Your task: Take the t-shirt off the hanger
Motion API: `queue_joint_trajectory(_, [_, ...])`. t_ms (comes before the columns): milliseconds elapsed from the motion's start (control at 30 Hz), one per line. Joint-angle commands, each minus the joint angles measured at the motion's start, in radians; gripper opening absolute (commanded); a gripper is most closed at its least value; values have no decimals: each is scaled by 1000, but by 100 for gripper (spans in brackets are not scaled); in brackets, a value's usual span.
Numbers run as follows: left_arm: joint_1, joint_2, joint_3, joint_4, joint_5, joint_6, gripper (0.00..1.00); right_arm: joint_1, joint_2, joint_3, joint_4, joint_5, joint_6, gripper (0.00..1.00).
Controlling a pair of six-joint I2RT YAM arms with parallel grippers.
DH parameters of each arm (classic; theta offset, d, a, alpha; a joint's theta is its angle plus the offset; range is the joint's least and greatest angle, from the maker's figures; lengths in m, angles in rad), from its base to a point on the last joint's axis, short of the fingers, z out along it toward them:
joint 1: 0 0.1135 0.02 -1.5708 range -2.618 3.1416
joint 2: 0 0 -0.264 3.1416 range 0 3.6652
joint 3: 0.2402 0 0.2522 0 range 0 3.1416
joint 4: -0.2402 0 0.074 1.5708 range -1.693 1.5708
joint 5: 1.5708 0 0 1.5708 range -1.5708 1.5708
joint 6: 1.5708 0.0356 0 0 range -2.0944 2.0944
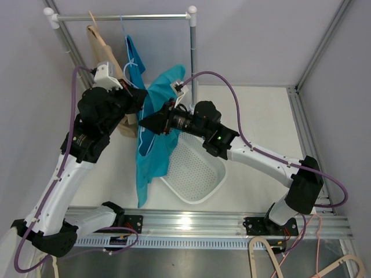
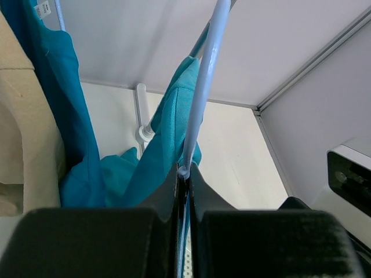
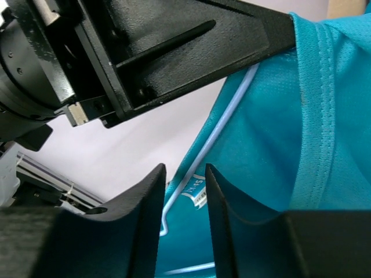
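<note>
Clamping left pincer (image 2: 184, 171) tight on pale-blue wire of hanger (image 2: 204, 87), jaws closed on it. Hanger hook sits on rack rail (image 1: 122, 17), beside beige garment (image 1: 103, 49). Teal t-shirt (image 1: 152, 147) hangs from hanger, lower end just beside white basket (image 1: 200, 174) on tabletop (image 1: 255, 116). My right pincer (image 3: 182, 174) narrow, gap showing between fingers, close against shirt near collar seam. Cloth between tips or not: cannot tell.

The t-shirt (image 1: 152, 150) is showing matt teal cloth, finely knit, with stitched ribbing at the collar. Against it, the hanger (image 2: 200, 98) is gleaming smooth, pale and plastic-looking. Beside the t-shirt, the basket (image 1: 203, 174) is looking like white perforated plastic.
</note>
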Motion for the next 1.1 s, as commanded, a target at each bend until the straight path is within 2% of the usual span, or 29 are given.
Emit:
queue_joint_trajectory(0, [-8, -7, 4, 68, 13, -25, 1, -4, -6, 37, 73, -28, 19, 34])
queue_joint_trajectory(133, [-7, -4, -11, 75, 13, -25, 1, -10, -10, 28, 99, -50, 42, 17])
queue_joint_trajectory(333, [-8, -1, -28, 81, 11, -26, 1, -13, -10, 25, 114, -71, 61, 3])
queue_joint_trajectory(400, [-8, 1, -37, 86, 13, -28, 1, -15, -13, 25, 117, -74, 59, 4])
queue_joint_trajectory(433, [-8, 1, -36, 89, 14, -32, 1, -16, -13, 26, 117, -74, 59, 8])
queue_joint_trajectory(533, [-8, 1, -42, 92, 22, -43, 1, -15, -9, 32, 120, -76, 61, 2])
queue_joint_trajectory(600, [-8, -1, -45, 97, 25, -49, 1, -15, -1, 37, 123, -82, 64, 2])
queue_joint_trajectory(733, [-16, -1, -46, 98, 24, -57, 1, -15, 19, 48, 143, -99, 76, 11])
queue_joint_trajectory(933, [-25, -4, -54, 103, 14, -65, 1, -13, 40, 63, 159, -114, 88, 17])
queue_joint_trajectory(1067, [-28, -4, -52, 104, 10, -68, 1, -13, 48, 67, 156, -113, 88, 16])
